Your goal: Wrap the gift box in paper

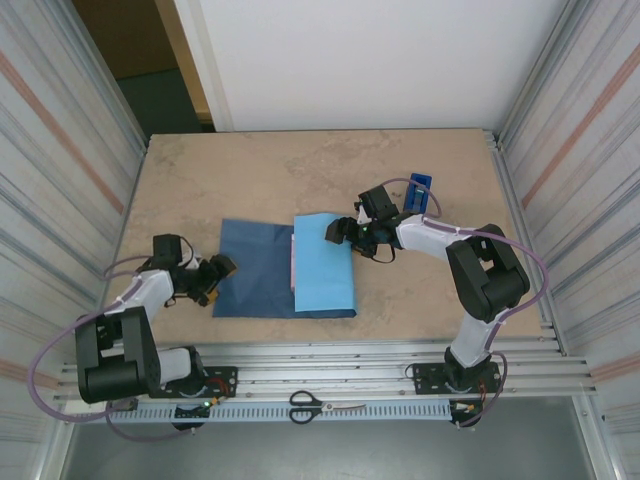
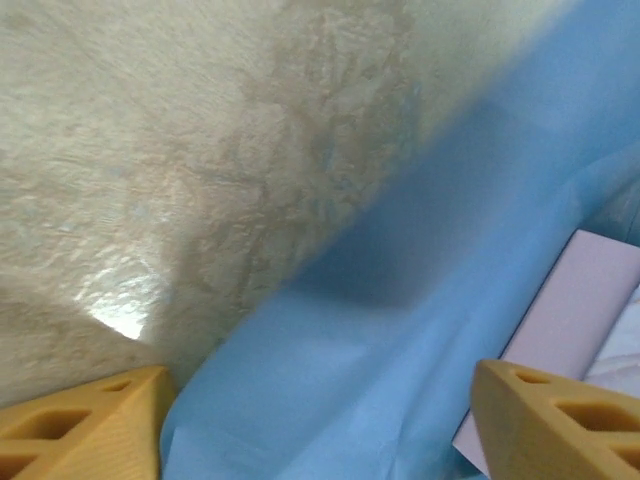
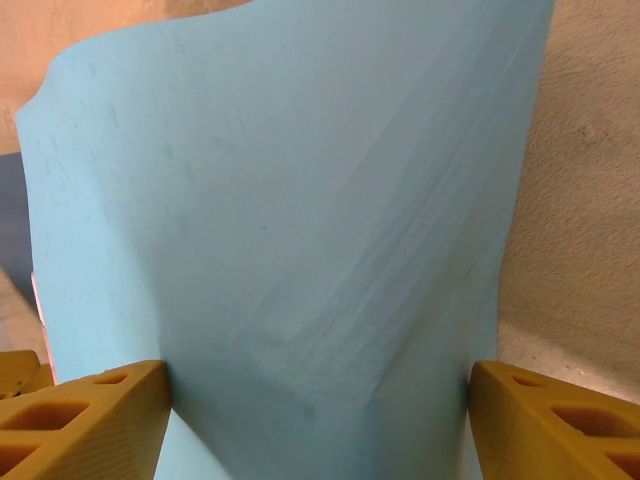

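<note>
**A:** Where's the gift box (image 1: 292,262)?

**B:** At the centre of the top view, almost buried. The paper (image 1: 250,272) lies navy side up on the table (image 1: 300,170), and its right part is folded over the box, sky-blue face showing. Only a pale strip of box peeks out at the flap's left edge. In the left wrist view it's the pale slab at the right of the frame.

**A:** And the jaws?

**B:** The left gripper (image 1: 222,268) sits at the paper's left edge, jaws well apart and nothing pinched. Its fingers (image 2: 90,425) straddle loose blue sheet. The right gripper (image 1: 336,232) is at the flap's upper right corner, jaws also apart. In its wrist view the flap rises between the two fingers (image 3: 80,415). I can't tell whether they're pressing on it.

**A:** What worries you?

**B:** The flap isn't taped. The tape dispenser (image 1: 421,190) stands further to the upper right, untouched. If the right arm lifts off, I'd expect the flap to spring open.

**A:** And the left side?

**B:** If the left jaws close low, they could scrape the table and miss the thin edge. They could also crumple the paper rather than lift it. A hard pull could drag the box out from under the flap.
</note>
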